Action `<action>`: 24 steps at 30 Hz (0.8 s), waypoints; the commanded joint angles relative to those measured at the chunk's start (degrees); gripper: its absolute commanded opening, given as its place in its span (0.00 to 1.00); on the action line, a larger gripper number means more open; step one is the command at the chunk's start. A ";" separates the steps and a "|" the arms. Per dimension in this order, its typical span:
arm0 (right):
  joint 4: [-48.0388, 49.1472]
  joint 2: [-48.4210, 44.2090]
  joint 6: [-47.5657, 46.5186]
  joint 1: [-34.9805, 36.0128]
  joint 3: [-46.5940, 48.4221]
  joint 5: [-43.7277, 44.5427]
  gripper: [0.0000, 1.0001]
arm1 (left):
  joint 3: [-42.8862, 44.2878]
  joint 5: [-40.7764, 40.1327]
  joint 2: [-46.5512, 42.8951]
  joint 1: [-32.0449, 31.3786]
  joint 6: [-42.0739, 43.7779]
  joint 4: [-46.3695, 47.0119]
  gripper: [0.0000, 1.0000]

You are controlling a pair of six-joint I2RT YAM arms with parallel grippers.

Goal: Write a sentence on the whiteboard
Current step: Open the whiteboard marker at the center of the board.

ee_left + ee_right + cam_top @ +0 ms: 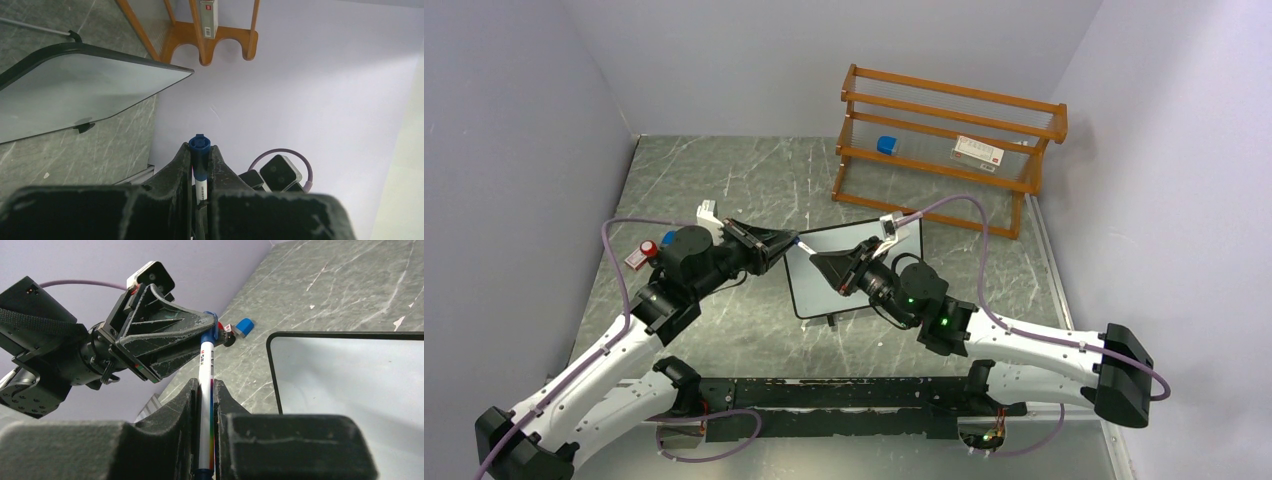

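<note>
The whiteboard (869, 262) lies flat on the table in front of both arms; its white face (350, 385) is blank, so no sentence shows. Just above its left edge, a white marker (805, 245) with a blue cap (200, 145) is held between the two grippers. My left gripper (201, 148) is shut on the cap end. My right gripper (206, 390) is shut on the white barrel (206, 365), facing the left gripper (212, 322) tip to tip. In the top view the left gripper (791, 240) and right gripper (817, 262) nearly touch.
An orange wooden rack (944, 150) stands at the back right, with a small blue item (886, 145) and a white-and-red box (978, 152) on it. A red-capped item (646, 250) and a blue piece (244, 326) lie at the table's left. Walls close in on both sides.
</note>
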 commanded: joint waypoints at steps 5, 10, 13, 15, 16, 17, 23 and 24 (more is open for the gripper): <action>-1.62 -5.83 -1.32 0.08 -1.30 0.22 0.00 | -1.63 -4.57 -1.56 0.74 -2.17 2.87 0.05; -5.71 -10.62 -1.47 0.05 -2.42 -0.73 0.00 | -2.33 -7.28 -1.83 2.27 -3.53 4.91 0.05; -7.64 -13.40 -1.64 0.05 -3.40 -0.98 0.00 | -2.70 -9.29 -1.93 3.25 -4.33 5.86 0.05; -9.23 -14.99 -1.81 0.02 -3.83 -1.04 0.00 | -3.18 -10.57 -1.93 3.76 -4.93 6.78 0.05; -9.92 -15.59 -1.92 0.04 -3.89 -1.12 0.00 | -3.44 -11.12 -1.89 3.95 -5.12 7.19 0.05; -10.56 -16.12 -2.16 0.04 -3.98 -1.35 0.00 | -3.55 -11.62 -1.85 4.14 -4.78 7.42 0.05; -15.96 -17.81 -4.67 0.05 -2.37 0.29 0.00 | 0.94 -13.00 0.05 6.96 8.87 -4.79 0.05; -17.00 -17.92 -5.11 0.09 -1.90 0.97 0.00 | 2.01 -12.53 0.85 7.80 12.32 -6.86 0.05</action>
